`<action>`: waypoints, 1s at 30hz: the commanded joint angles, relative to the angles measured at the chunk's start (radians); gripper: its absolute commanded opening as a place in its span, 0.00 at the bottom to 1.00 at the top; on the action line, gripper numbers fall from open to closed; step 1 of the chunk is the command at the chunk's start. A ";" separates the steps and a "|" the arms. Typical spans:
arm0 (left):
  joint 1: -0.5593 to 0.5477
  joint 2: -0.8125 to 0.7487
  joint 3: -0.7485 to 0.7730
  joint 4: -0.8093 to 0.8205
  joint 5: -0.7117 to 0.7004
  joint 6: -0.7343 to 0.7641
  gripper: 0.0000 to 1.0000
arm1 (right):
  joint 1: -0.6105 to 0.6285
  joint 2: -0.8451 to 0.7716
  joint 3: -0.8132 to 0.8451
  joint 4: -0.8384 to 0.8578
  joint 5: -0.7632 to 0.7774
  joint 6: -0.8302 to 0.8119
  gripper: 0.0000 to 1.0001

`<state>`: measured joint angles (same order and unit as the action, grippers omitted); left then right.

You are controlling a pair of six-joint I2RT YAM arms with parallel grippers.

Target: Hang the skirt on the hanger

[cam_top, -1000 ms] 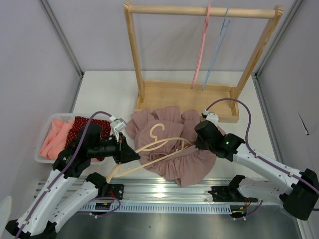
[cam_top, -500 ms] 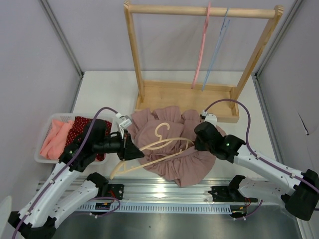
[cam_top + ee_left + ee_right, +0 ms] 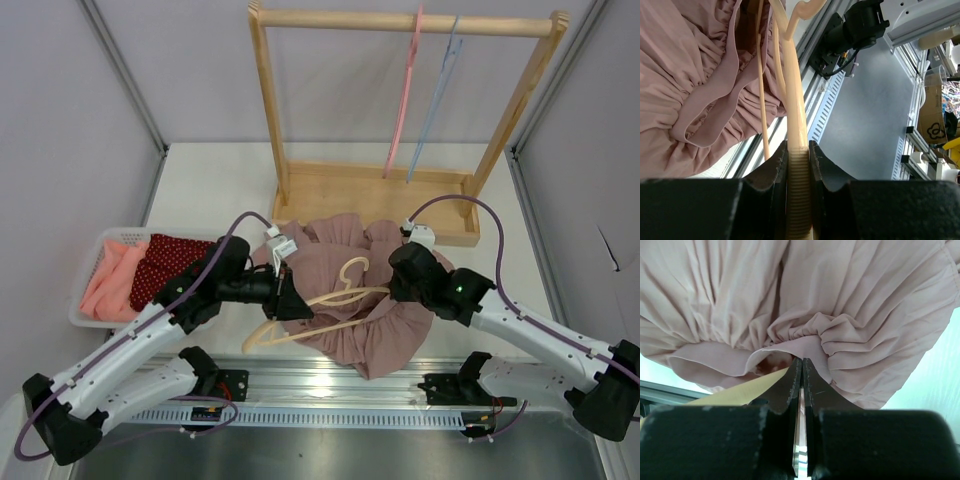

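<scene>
Dusty-pink gathered fabric skirt (image 3: 375, 320) lies crumpled on the white worktop (image 3: 215, 185), between the two arms and just in front of the base of the light wooden garment rack (image 3: 372, 187). The cream plastic hanger (image 3: 335, 298) lies across the top of the skirt, its hook toward the rack and its long arms running toward the left arm. One end sticks out past the fabric at the near left. Left claw (image 3: 292, 302) is pinching the hanger. The left wrist view shows both fingers pressed against the flat ribbed cream bar (image 3: 794, 100), which runs away from the claw (image 3: 799, 150) over the skirt folds (image 3: 700, 75) and the elastic waistband. Right claw (image 3: 397, 285) sits at the right edge of the skirt, with its tips buried in the cloth in the top view. In the right wrist view the fingers are pressed together (image 3: 801, 365) on a fold of the smooth waistband (image 3: 790, 347) – only a thin slit shows between them – and a stretch of the cream hanger (image 3: 752, 390) passes beside the left finger. On the rack rail hang a thin pink hanger (image 3: 405, 95) and a thin pale-blue hanger (image 3: 436, 95). At the left of the worktop sits a white plastic basket (image 3: 78, 318) holding a salmon cloth (image 3: 105, 275) and a red dotted cloth (image 3: 168, 262).
</scene>
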<state>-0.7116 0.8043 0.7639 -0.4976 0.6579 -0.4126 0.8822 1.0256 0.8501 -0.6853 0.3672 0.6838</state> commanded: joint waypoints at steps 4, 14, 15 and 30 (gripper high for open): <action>-0.046 0.067 -0.024 0.226 -0.023 -0.068 0.00 | 0.029 -0.021 0.064 -0.034 0.042 0.014 0.00; -0.048 0.144 0.003 0.316 -0.150 -0.065 0.00 | 0.070 -0.041 0.092 -0.085 0.070 0.049 0.00; -0.048 0.168 0.002 0.332 -0.132 -0.071 0.00 | 0.072 -0.041 0.104 -0.094 0.072 0.051 0.00; -0.066 0.400 -0.066 0.657 0.023 -0.132 0.00 | 0.090 0.001 0.090 -0.103 0.099 0.060 0.00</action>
<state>-0.7647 1.1786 0.7071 0.0147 0.6338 -0.5270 0.9615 1.0138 0.9283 -0.7937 0.4412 0.7292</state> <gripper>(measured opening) 0.226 0.042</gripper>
